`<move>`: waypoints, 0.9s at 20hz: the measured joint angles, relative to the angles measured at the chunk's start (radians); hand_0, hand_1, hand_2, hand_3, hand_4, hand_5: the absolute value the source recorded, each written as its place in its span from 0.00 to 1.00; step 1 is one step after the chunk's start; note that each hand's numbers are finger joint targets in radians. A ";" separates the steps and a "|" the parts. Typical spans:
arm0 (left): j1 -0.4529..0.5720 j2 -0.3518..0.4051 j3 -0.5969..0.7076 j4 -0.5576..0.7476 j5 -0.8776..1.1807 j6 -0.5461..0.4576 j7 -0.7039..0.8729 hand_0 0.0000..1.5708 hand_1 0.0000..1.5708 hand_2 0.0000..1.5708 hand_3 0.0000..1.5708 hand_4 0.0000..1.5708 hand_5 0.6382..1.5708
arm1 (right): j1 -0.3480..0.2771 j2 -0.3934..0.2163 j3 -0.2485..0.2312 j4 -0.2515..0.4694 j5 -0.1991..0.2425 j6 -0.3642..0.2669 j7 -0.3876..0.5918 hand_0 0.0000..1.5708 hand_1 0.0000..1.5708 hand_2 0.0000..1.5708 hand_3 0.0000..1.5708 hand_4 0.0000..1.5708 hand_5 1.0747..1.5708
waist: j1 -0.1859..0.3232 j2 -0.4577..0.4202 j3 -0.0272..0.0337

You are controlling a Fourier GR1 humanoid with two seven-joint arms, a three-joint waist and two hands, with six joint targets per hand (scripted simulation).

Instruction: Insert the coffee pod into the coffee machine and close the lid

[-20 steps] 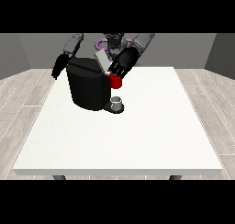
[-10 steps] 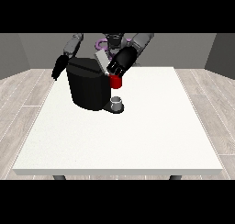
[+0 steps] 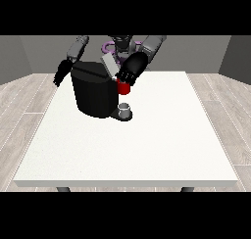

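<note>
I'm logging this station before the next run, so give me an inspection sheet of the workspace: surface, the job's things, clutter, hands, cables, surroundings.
Surface: white table, bare across its near half.
Job's things: black coffee machine at the table's far left, its grey lid raised and tilted; a red thing at the machine; a grey thing on the machine's base, not sure whether it is the pod.
Clutter: nothing seen.
Hands: hand at the view's right over the red thing, by the lid; hand at the view's left hangs beside the machine.
Cables: nothing seen.
Surroundings: wood-look floor, grey walls.
</note>
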 measured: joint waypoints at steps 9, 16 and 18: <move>-0.008 -0.010 0.012 -0.001 -0.007 0.039 -0.028 0.77 0.77 0.75 0.61 0.00 1.00 | -0.018 0.004 -0.002 0.012 0.006 -0.014 -0.011 0.00 0.00 0.00 0.00 0.09 1.00 | 0.006 0.023 0.0009; -0.022 0.010 0.034 0.008 -0.003 0.056 -0.066 0.78 0.78 0.77 0.62 0.00 1.00 | -0.023 0.002 0.017 0.003 0.024 -0.012 0.002 0.00 0.00 0.00 0.00 0.09 1.00 | -0.013 0.037 0.0005; -0.020 0.014 0.036 0.011 -0.004 0.060 -0.081 0.80 0.80 0.77 0.60 0.00 1.00 | -0.018 0.004 0.020 -0.002 0.028 -0.016 0.006 0.00 0.00 0.00 0.00 0.07 1.00 | -0.016 0.037 0.0007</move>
